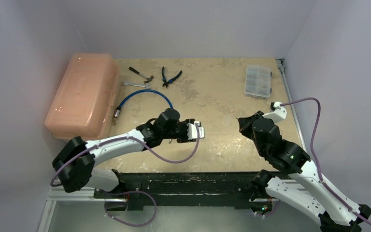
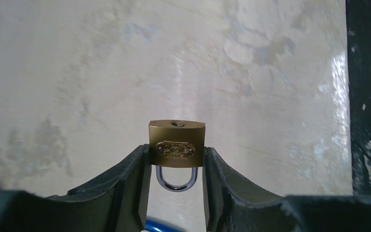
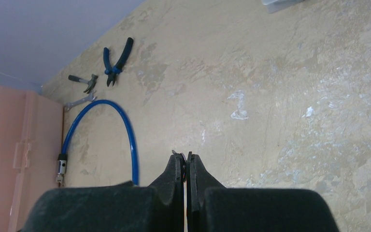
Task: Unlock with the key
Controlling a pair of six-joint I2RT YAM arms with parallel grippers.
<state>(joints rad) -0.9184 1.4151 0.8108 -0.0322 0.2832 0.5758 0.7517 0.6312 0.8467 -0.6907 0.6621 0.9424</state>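
- My left hand [image 2: 176, 152] is clamped on a small padlock [image 2: 176, 142]. Its black, curved fingers [image 2: 137, 179] press the two narrow sides of the body.
- The padlock body is dull brass, squarish, with an embossed oval plate on its face. The keyhole end points away from my wrist, and the shiny steel loop sits back between my fingers with both legs running into the body.
- My left arm reaches from the near left corner towards the middle. The wrist is level and the hand points right, above the tabletop [image 1: 217, 96].
- My right hand [image 3: 187, 157] has its fingers pressed together, with only a thin dark line between the tips.
- I cannot pick out the key in any view. A tiny glint at those right fingertips is too small to name.
- My right arm is folded at the elbow, with the hand held over the right half of the tabletop and aimed inward.
- The tabletop is a mottled beige board, scuffed and patchy.
- Further out on the left lies a blue hose [image 3: 125, 130], bent in an arch, with a metal fitting at one end.
- Beyond it are a flat silver wrench [image 3: 79, 101], a small hammer [image 3: 84, 81] and blue-handled pliers [image 3: 117, 60].
- A rounded pink plastic case [image 1: 82, 94] lies along the left edge.
- A clear box with compartments [image 1: 258, 81] sits at the far right.
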